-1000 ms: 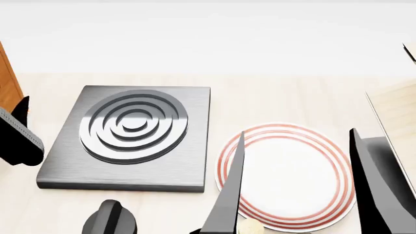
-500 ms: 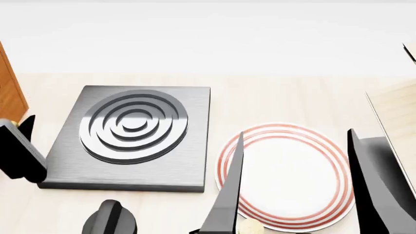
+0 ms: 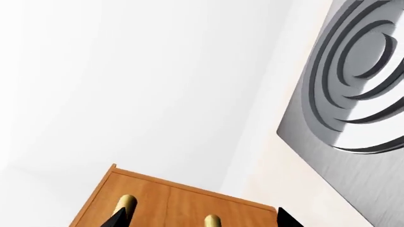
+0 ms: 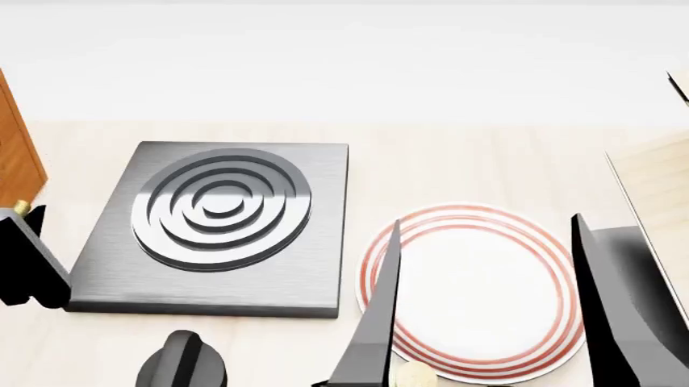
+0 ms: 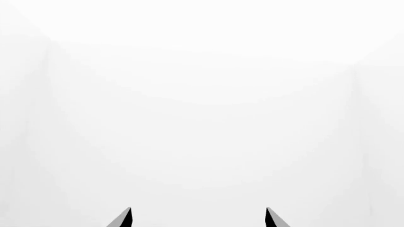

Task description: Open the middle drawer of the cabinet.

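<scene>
At the far left edge of the head view stands the cabinet (image 4: 15, 149), the left gripper (image 3: 198, 218) close before it, fingers spread wide with a brass handle (image 3: 211, 221) between the tips. Whether that front is the middle drawer I cannot tell; closing on the wrong bar is the risk. Right of it, a stove plate (image 4: 215, 222) and a red-ringed plate (image 4: 479, 286) lie on the pale wooden tabletop (image 4: 453, 165). The right gripper (image 5: 197, 218) hangs wide, empty, facing white wall.

Orange-brown wood-grain cabinet (image 3: 170, 201), polished brass handles (image 3: 126, 204) — brushed matt-grey metal stove plate (image 4: 215, 226), glossy plate (image 4: 473, 290).
</scene>
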### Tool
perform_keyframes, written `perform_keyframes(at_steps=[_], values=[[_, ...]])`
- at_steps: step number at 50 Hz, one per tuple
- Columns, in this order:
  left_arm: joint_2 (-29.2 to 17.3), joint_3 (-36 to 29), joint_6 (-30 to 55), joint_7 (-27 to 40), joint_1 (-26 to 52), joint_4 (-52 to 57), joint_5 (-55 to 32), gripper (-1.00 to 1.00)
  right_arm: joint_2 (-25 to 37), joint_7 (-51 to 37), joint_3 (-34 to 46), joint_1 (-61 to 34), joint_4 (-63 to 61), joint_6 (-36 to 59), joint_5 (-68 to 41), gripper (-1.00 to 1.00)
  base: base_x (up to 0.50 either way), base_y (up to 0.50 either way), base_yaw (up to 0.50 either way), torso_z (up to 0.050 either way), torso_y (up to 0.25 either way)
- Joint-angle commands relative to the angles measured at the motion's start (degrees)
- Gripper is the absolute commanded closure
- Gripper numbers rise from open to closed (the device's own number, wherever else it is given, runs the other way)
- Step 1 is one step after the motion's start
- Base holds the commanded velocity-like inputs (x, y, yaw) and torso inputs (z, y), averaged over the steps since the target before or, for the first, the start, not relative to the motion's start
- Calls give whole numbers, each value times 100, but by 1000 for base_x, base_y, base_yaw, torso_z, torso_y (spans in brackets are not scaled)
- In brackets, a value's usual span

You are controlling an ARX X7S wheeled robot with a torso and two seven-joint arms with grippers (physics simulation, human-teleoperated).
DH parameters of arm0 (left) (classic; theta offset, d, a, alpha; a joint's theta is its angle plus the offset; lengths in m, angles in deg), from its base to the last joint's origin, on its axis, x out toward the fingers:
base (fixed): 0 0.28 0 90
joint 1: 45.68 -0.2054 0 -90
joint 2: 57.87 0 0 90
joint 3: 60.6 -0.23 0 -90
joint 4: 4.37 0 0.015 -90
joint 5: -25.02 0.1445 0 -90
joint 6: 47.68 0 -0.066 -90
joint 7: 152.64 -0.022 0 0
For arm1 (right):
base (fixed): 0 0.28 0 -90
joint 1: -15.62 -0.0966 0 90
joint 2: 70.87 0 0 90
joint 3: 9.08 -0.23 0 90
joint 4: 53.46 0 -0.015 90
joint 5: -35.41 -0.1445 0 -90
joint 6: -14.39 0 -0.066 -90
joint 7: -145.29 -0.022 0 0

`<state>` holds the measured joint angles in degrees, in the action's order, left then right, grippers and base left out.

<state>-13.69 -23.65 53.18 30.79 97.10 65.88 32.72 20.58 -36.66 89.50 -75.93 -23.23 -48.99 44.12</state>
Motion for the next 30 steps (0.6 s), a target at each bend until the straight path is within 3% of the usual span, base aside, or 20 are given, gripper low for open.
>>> perform_keyframes(at_steps=[1,30], values=[[169,42,-87,-183,-24,-292,138,-100,-114,136,-115,31,-21,-34,126,-100,0,0,0,0,0],[157,-207,-170,-294,28,-618,438,-100,-105,129,-93,1,-20,25,113,-100,0,0,0,0,0]])
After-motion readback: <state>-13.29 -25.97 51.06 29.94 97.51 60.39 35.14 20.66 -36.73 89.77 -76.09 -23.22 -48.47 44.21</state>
